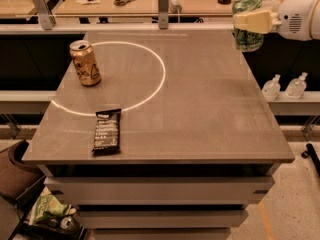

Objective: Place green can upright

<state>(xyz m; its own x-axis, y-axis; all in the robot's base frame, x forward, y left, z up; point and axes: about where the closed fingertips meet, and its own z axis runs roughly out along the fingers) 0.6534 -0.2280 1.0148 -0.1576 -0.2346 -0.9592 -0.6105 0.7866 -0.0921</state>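
End effector (pixel 250 22) at two o'clock pinches the green can (pixel 248 38), upright, in the air beside the tabletop (pixel 200 109) corner. Gold can (pixel 85 63) stands at ten o'clock, dark snack packet (pixel 107 130) at seven.

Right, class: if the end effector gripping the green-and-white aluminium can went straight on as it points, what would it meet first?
Shut on the green-and-white aluminium can, the end effector points left over the grey table. Probably free; perhaps the upright metal post at the back, depth unclear.
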